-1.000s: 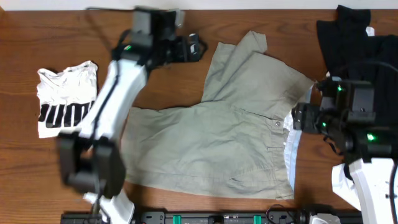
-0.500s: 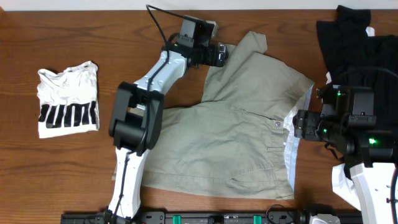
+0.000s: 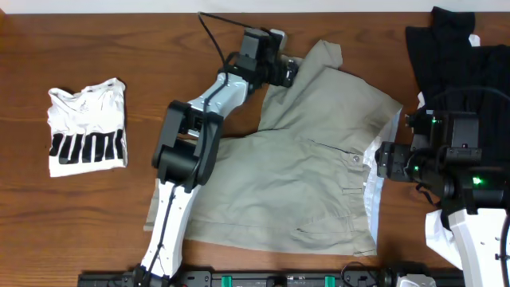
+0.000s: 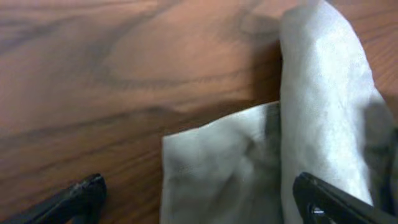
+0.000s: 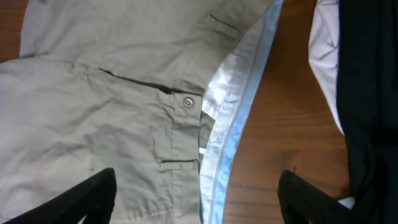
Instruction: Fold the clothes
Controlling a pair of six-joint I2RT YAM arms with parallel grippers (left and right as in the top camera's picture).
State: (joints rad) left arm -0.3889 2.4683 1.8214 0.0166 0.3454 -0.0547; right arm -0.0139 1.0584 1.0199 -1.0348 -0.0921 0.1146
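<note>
The khaki-grey shorts (image 3: 295, 167) lie spread across the table's middle, one leg reaching to the far edge. My left gripper (image 3: 288, 72) is open at that far leg's hem; in the left wrist view the hem corner (image 4: 217, 162) lies between the open fingers (image 4: 199, 199). My right gripper (image 3: 389, 159) is open and hovers over the waistband end. The right wrist view shows the button (image 5: 187, 101), the pale blue-edged inner lining (image 5: 233, 124) and the open fingers (image 5: 199, 196) straddling the waistband.
A small white tee with black bar print (image 3: 86, 127) lies at the left. Black garments (image 3: 458, 48) are piled at the far right, also in the right wrist view (image 5: 367, 93). White cloth (image 3: 438, 231) lies under the right arm. Bare wood (image 3: 72, 223) shows front left.
My left arm has come down toward the table and a little to the right and now reaches the far leg's hem. My right gripper has barely moved.
</note>
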